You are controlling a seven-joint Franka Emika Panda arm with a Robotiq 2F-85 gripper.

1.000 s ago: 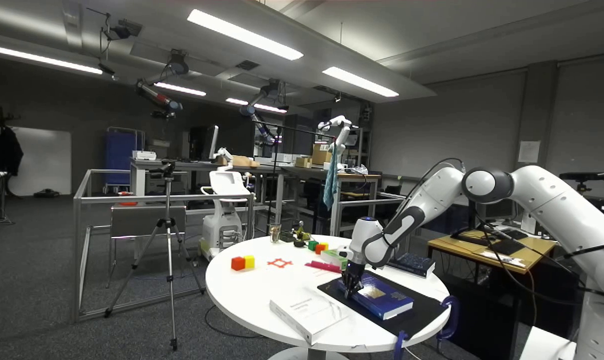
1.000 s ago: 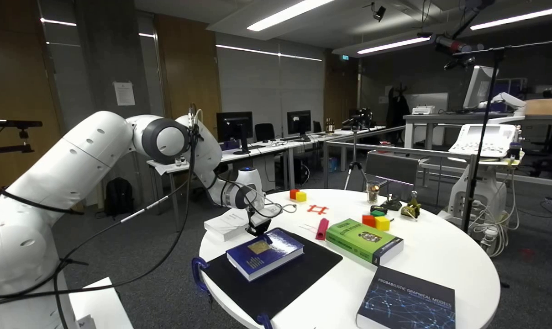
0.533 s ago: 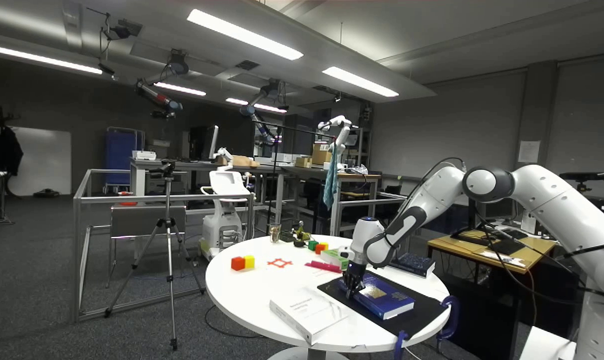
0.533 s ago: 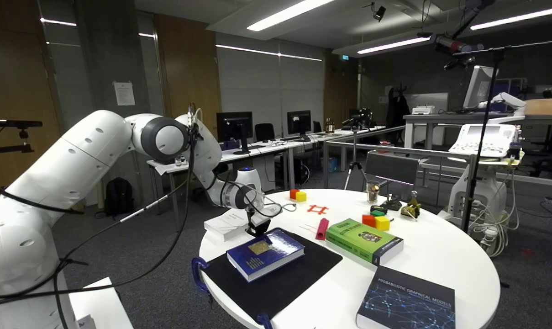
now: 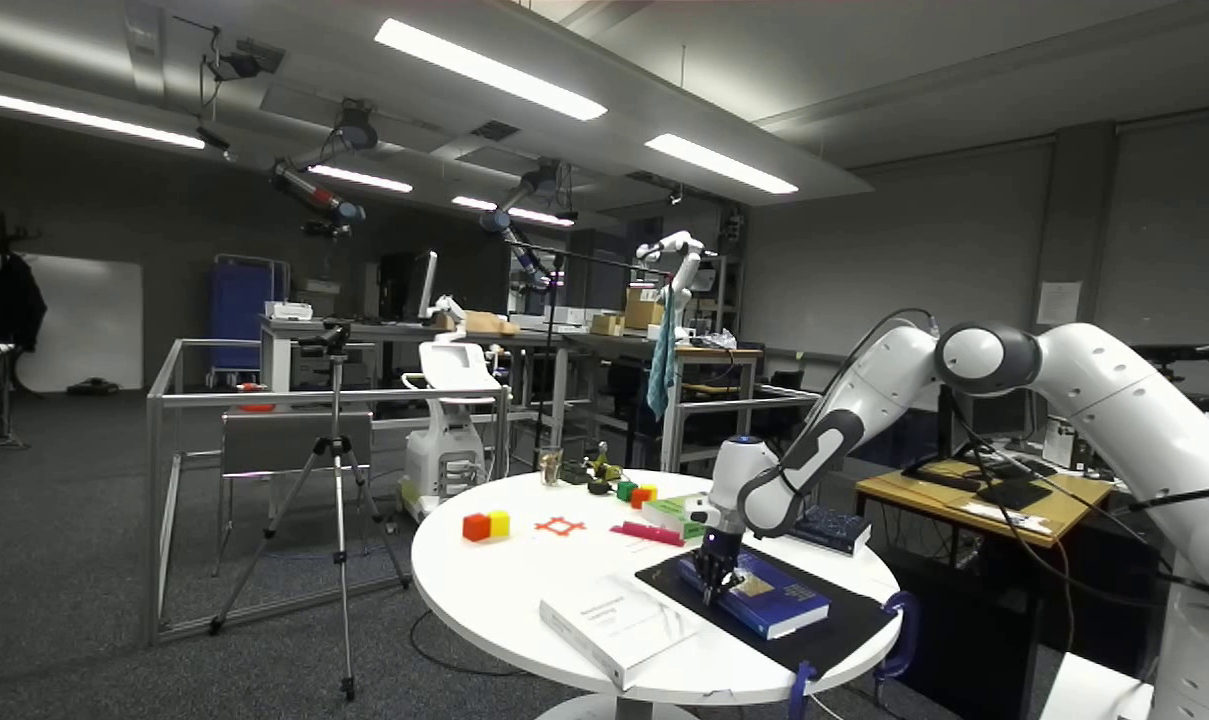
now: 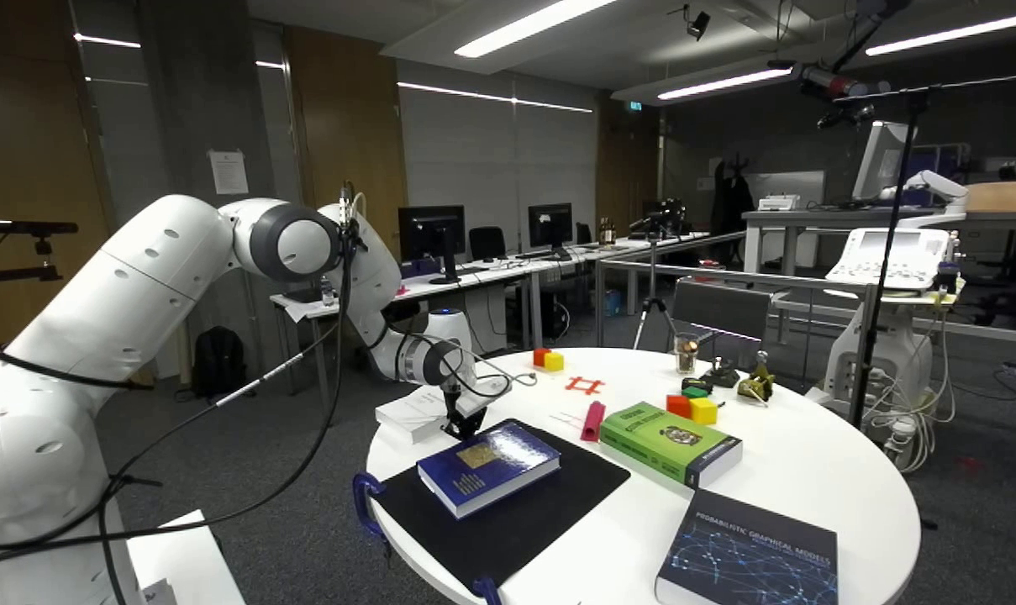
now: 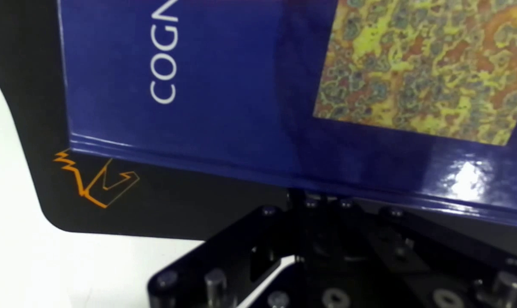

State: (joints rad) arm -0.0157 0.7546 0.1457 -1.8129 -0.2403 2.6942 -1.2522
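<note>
Beside the spine edge of a thick dark-blue hardcover book (image 7: 220, 85), a black jointed pincer (image 7: 319, 200) is pointing down with its 2 fingers pressed together; whether they are touching the cover, I cannot tell. The book is lying flat on a black mat (image 6: 541, 521). Only the wrist view is showing white letters "COGN" (image 7: 164, 48) on the cover and an orange line drawing (image 7: 96, 184) at the mat's rounded corner, while an exterior view is showing the long pale page edge (image 6: 508, 491). A narrow strip of mat is running along the spine; beyond it, the round white desk (image 5: 544, 565) is spreading, with a thick white book (image 5: 614, 625) lying near. A thick green book (image 6: 671, 441) is sitting past another mat edge, and 2 blue clamps (image 5: 911, 640) are gripping the desk's rim.
</note>
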